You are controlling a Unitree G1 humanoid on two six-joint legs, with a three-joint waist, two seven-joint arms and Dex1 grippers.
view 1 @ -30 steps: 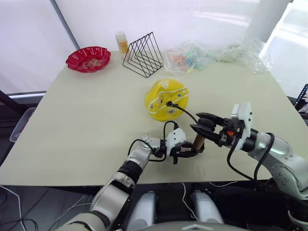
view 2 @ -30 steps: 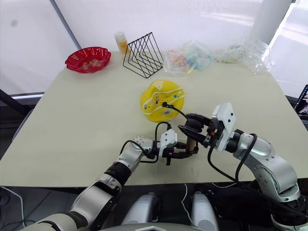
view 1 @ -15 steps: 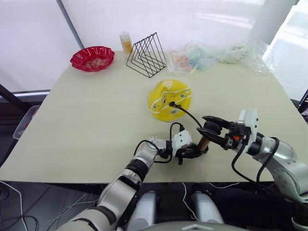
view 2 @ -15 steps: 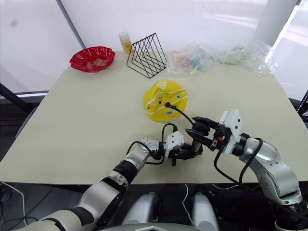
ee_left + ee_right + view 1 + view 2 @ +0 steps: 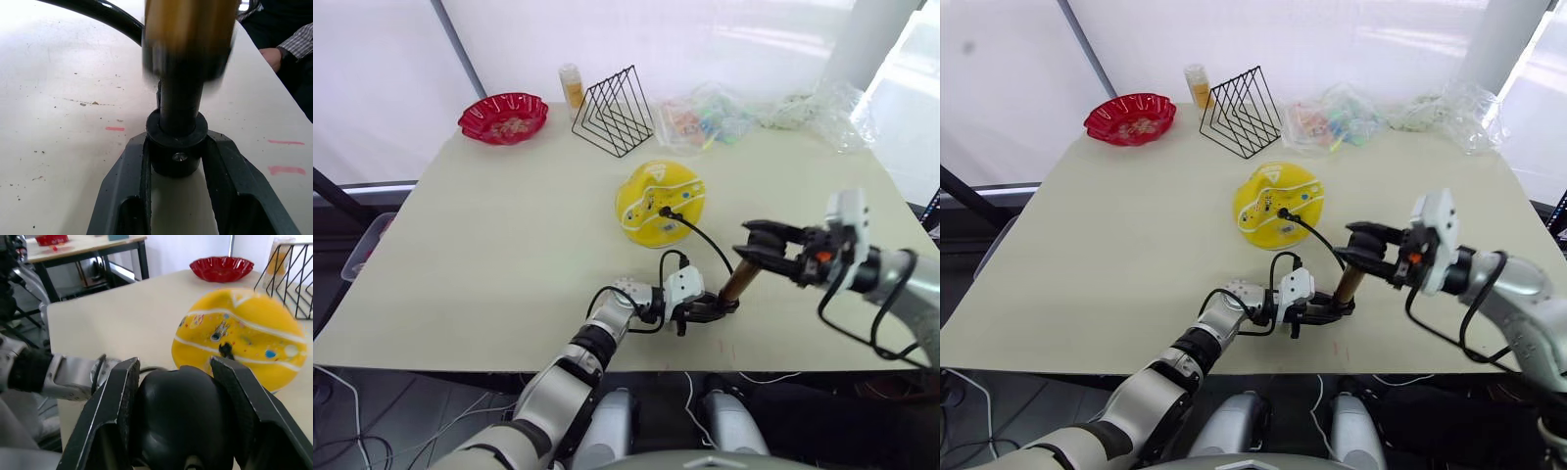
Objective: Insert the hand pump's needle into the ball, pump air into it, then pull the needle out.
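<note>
The yellow ball lies mid-table. The needle's black fitting sits against the ball's top; the pin itself is hidden. A thin black hose runs from there to the hand pump, whose brass cylinder leans up to the right near the table's front edge. My left gripper is shut on the pump's black bottom end cap. My right gripper is shut on the black knob handle at the top of the pump.
A red scalloped bowl, a small bottle and a black wire rack stand at the back left. Clear plastic bags lie along the back edge. A person's sleeve shows beyond the table edge.
My right gripper has moved up and to the right with the knob handle, and more of the brass cylinder shows. The left gripper still holds the base. The camera shifted slightly.
</note>
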